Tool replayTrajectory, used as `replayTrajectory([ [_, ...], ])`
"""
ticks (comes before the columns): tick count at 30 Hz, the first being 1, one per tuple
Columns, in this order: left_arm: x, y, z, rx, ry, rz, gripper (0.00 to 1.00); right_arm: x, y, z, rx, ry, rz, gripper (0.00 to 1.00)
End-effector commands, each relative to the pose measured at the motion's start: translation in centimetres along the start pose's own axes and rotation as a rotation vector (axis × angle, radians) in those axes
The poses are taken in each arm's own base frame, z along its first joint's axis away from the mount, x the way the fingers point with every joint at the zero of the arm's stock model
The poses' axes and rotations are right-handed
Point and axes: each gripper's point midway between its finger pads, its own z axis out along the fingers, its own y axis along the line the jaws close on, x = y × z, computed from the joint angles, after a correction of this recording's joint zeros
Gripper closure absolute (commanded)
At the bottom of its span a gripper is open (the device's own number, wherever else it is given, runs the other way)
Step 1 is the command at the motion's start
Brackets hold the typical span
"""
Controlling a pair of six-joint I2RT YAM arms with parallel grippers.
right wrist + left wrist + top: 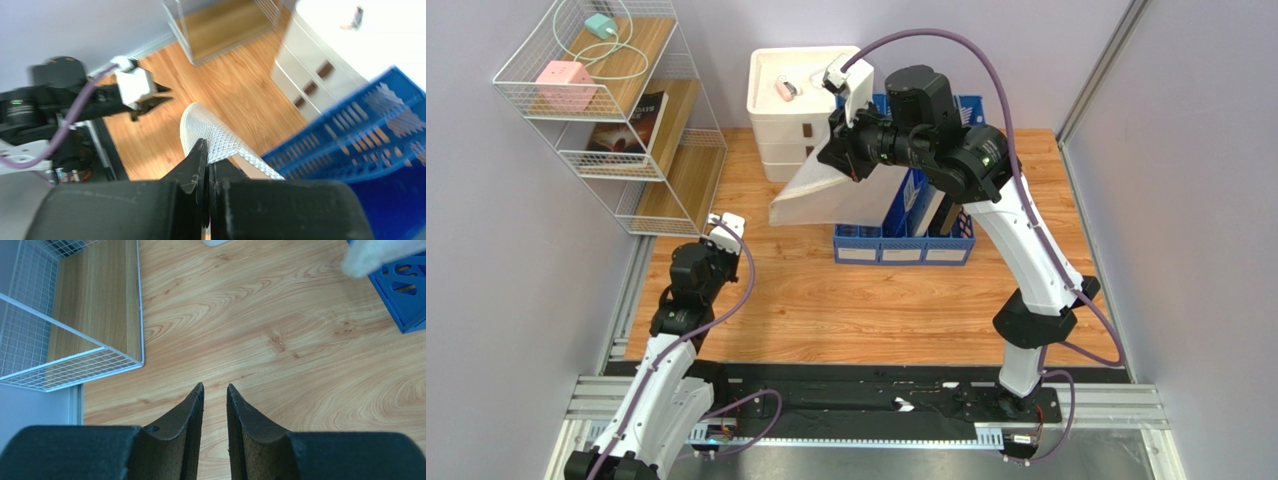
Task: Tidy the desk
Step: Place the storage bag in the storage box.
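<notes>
You won't find any lettering you can read here. The book [632, 124] in the white wire shelf [688, 72] at far left carries cover print too small to make out. The pale strips on the blue file rack [904, 243] show nothing legible.

Pale lilac walls [726, 30]; wire shelf [688, 172] left; lighting apparently even.

Top view: from high behind the near edge, steeply down onto the whole desk [826, 300]. Left wrist: low and close, down past the left gripper [215, 386] at bare wood. Right wrist: higher, tilted, back over the right gripper [206, 150] toward the left arm [50, 110]. Shared by all three: wire shelf [616, 120], blue crate [904, 245], mesh pouch [826, 195].
</notes>
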Motion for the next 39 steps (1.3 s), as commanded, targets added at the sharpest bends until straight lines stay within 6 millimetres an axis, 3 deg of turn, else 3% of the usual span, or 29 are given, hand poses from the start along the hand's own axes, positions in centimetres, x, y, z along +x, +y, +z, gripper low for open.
replayTrajectory([
  [1, -2.1, 0.3, -0.3, 0.004, -0.052, -0.003, 0.71, -5.2, 0.5, -1.8, -0.192, -0.2, -0.012, 1.0],
  [2, -2.0, 0.3, -0.3, 0.004, -0.051, -0.003, 0.71, -5.3, 1.4, -2.1, -0.281, -0.207, -0.001, 1.0],
  [5, -2.0, 0.4, -0.4, 0.001, -0.051, 0.0, 0.71, -5.3, 1.5, -2.1, -0.371, -0.222, 0.017, 1.0],
  [8, -2.2, 0.4, -0.4, -0.002, -0.062, 0.003, 0.7, -5.1, 0.9, -2.0, -0.362, -0.225, 0.003, 1.0],
  [12, -2.1, 0.4, -0.3, 0.0, -0.056, 0.005, 0.7, -5.1, -2.4, -2.7, -0.317, -0.231, 0.009, 1.0],
  [13, -2.0, 0.4, -0.3, 0.0, -0.054, 0.005, 0.7, -4.5, -4.4, -2.6, -0.289, -0.211, 0.068, 1.0],
  [15, -2.0, 0.4, -0.3, 0.0, -0.053, 0.006, 0.7, -2.8, -6.2, -2.4, -0.276, -0.16, 0.145, 1.0],
  [17, -2.0, 0.4, -0.3, 0.0, -0.053, 0.008, 0.7, -0.5, -8.4, -2.0, -0.233, -0.097, 0.201, 1.0],
  [23, -1.9, 0.4, -0.1, 0.004, -0.047, 0.009, 0.7, 6.3, -11.3, -2.5, -0.002, 0.126, 0.223, 1.0],
  [33, -1.7, 0.3, -0.1, 0.005, -0.043, 0.01, 0.7, 8.4, -10.4, -6.0, 0.233, 0.208, 0.169, 1.0],
  [34, -1.7, 0.3, -0.1, 0.006, -0.043, 0.01, 0.7, 8.6, -11.5, -6.6, 0.332, 0.221, 0.147, 1.0],
  [36, -1.7, 0.3, -0.2, 0.004, -0.045, 0.01, 0.7, 8.8, -11.4, -7.1, 0.407, 0.25, 0.101, 1.0],
  [37, -1.8, 0.3, -0.2, 0.005, -0.046, 0.01, 0.7, 8.7, -12.7, -7.8, 0.517, 0.26, 0.076, 1.0],
  [39, -1.8, 0.3, -0.3, 0.005, -0.046, 0.012, 0.7, 9.0, -12.8, -7.8, 0.583, 0.296, 0.033, 1.0],
])
